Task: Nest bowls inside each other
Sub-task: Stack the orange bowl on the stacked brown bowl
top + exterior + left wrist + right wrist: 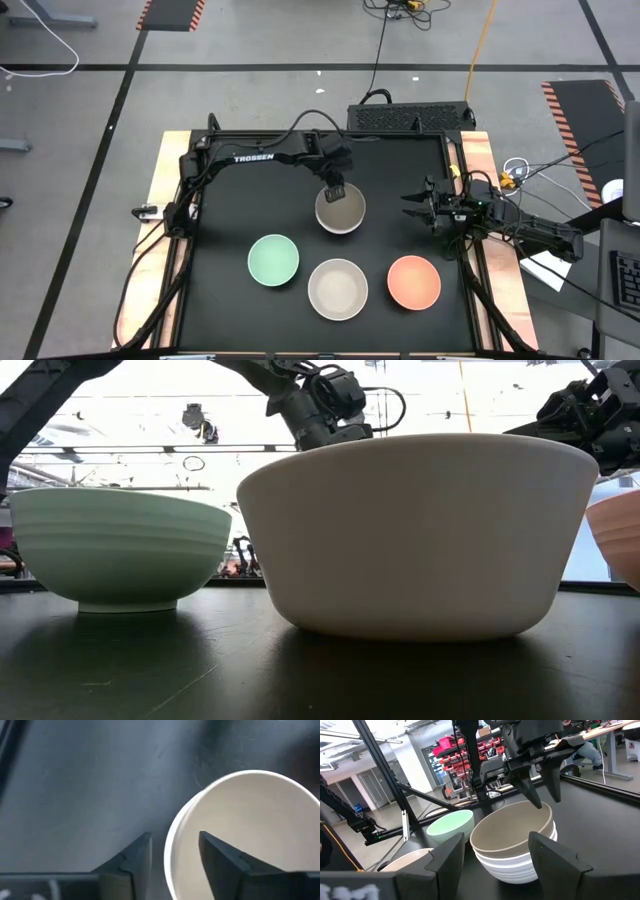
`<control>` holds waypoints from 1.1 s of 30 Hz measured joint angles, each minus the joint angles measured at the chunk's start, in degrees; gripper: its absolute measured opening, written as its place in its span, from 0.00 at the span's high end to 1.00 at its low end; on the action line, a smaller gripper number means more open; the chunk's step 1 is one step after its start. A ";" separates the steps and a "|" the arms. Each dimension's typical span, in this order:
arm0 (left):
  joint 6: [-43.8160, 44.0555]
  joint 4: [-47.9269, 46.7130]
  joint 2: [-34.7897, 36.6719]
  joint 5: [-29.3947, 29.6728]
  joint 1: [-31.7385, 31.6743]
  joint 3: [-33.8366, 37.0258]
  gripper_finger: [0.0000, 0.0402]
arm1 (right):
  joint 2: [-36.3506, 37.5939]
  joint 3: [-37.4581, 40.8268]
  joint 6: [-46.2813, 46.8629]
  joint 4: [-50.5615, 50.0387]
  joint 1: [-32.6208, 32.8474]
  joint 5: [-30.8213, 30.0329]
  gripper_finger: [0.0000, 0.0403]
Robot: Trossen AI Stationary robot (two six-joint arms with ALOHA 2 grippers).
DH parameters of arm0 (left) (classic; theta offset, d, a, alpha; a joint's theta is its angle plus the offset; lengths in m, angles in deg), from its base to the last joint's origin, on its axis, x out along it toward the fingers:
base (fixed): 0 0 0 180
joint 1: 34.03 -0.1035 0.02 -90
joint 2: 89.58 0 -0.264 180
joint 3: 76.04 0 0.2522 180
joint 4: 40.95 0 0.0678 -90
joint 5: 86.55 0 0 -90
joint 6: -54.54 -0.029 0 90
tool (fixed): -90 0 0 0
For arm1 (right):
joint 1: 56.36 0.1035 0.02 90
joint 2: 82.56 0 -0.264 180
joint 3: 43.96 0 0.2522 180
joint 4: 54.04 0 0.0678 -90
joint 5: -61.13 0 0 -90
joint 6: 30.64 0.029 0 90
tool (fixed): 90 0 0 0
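A grey-brown bowl (340, 210) sits nested in white bowls (515, 867) at the table's middle. My left gripper (335, 193) points steeply down over this stack's far rim (169, 851). It is open, with one finger (220, 862) inside the bowl and the other (135, 860) outside, a gap showing on each side. In a row near the front edge stand a mint green bowl (273, 259), a cream-beige bowl (338, 288) and a salmon-orange bowl (414, 282), each on its own base. My right gripper (410, 205) waits open at the table's right, level, facing the stack.
The black mat (230, 200) has bare room left of and behind the stack. A wooden border (160, 250) frames it. A black box (410, 117) sits beyond the far edge. In the low view the cream-beige bowl (415, 530) fills the foreground and hides the stack.
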 joint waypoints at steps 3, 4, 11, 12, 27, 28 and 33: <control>-0.64 -0.07 1.03 0.00 -0.87 0.09 0.50 | 0.00 0.14 0.00 -0.81 0.00 0.00 0.47; -0.87 0.11 1.72 -0.01 -1.12 0.09 0.47 | 0.00 0.49 0.14 -0.71 0.02 0.00 0.47; -2.95 0.68 11.05 -1.49 -2.22 0.09 0.34 | -0.57 1.09 0.62 -0.48 0.02 0.08 0.47; -2.95 0.68 12.76 -1.51 -2.21 0.09 0.34 | -0.60 1.09 0.63 -0.36 0.02 0.06 0.47; -2.19 9.47 46.94 5.92 12.01 22.44 0.39 | -0.61 1.11 1.25 2.45 0.02 0.17 0.47; -1.63 10.80 49.79 7.13 13.36 25.36 0.40 | -0.61 1.11 1.27 2.45 0.02 0.17 0.47; 1.86 18.50 64.34 13.50 18.39 39.54 0.40 | -0.61 1.11 1.20 2.48 0.02 0.18 0.47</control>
